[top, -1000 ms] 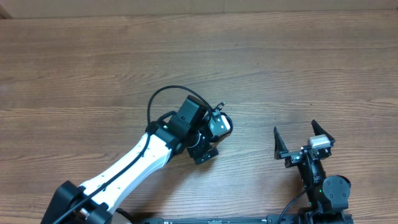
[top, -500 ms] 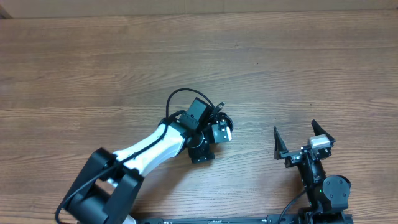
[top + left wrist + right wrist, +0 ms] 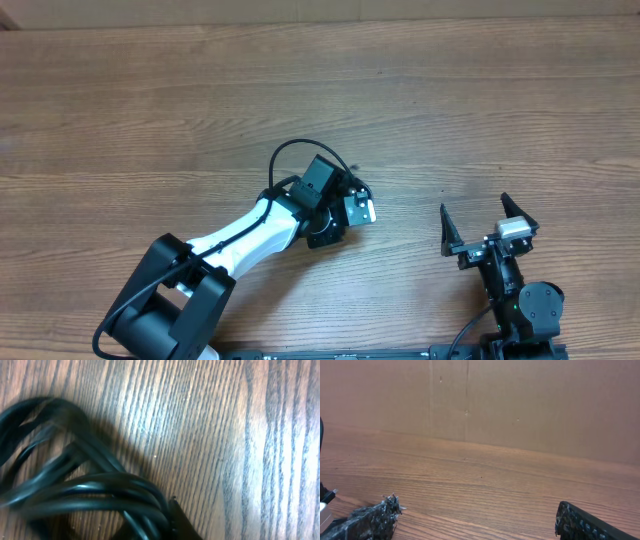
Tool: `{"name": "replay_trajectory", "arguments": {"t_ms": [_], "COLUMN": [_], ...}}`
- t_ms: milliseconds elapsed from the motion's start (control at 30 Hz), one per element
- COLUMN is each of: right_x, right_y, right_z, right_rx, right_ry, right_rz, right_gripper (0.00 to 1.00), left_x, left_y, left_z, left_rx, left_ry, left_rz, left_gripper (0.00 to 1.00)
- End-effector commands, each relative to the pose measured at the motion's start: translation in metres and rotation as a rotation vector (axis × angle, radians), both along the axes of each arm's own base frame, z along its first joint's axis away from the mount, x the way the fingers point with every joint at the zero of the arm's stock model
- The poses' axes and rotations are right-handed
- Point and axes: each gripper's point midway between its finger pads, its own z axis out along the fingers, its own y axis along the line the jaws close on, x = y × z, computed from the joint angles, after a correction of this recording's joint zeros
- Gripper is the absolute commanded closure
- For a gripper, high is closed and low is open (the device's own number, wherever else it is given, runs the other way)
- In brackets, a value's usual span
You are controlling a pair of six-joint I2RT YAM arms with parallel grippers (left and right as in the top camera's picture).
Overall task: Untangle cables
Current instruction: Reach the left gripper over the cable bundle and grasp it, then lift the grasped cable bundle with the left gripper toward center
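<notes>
The cables (image 3: 100, 485) are a bundle of black cords filling the lower left of the left wrist view, pressed against one dark fingertip (image 3: 175, 516). From overhead only a small part of the cables (image 3: 354, 182) shows at the tip of my left gripper (image 3: 350, 196), which sits right on the bundle and is shut on it. A plug end is visible at the left edge of the right wrist view. My right gripper (image 3: 473, 205) rests well to the right of the bundle, open, and between its fingers (image 3: 375, 521) there is only bare wood.
The table (image 3: 150, 100) is brown wood grain. A black wire loop (image 3: 276, 158) arches off the left arm itself. A cardboard wall (image 3: 520, 405) stands along the far edge in the right wrist view.
My left arm swung its wrist in over the bundle, settled on it, and its jaws closed on the cords. The right arm has not moved.
</notes>
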Motion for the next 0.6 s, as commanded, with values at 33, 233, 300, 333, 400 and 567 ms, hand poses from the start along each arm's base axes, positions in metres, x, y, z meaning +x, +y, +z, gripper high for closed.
{"name": "replay_trajectory", "arguments": {"t_ms": [33, 233, 300, 333, 400, 567], "right_x": [0.000, 0.000, 0.000, 0.000, 0.000, 0.000], "right_y": [-0.002, -0.002, -0.002, -0.002, -0.002, -0.002], "right_z": [-0.002, -0.002, -0.002, -0.002, -0.002, -0.002], "right_rx": [-0.005, -0.005, -0.005, -0.005, -0.005, -0.005], "right_ry": [-0.005, -0.005, -0.005, -0.005, -0.005, -0.005], "right_rz": [-0.011, -0.011, -0.011, -0.011, -0.011, -0.011], "right_gripper": [0.00, 0.00, 0.00, 0.00, 0.00, 0.00], "left_x": [0.004, 0.011, 0.018, 0.023, 0.032, 0.050], "left_y": [-0.005, -0.011, -0.016, -0.020, -0.027, -0.041], "left_z": [0.002, 0.011, 0.020, 0.027, 0.043, 0.090], "left_rx": [-0.018, -0.059, -0.089, -0.110, -0.160, -0.302], "left_ry": [0.002, 0.028, 0.032, 0.033, 0.039, 0.101], "left_rz": [0.004, 0.116, 0.171, 0.204, 0.277, 0.509], "left_gripper": [0.96, 0.96, 0.96, 0.96, 0.96, 0.96]}}
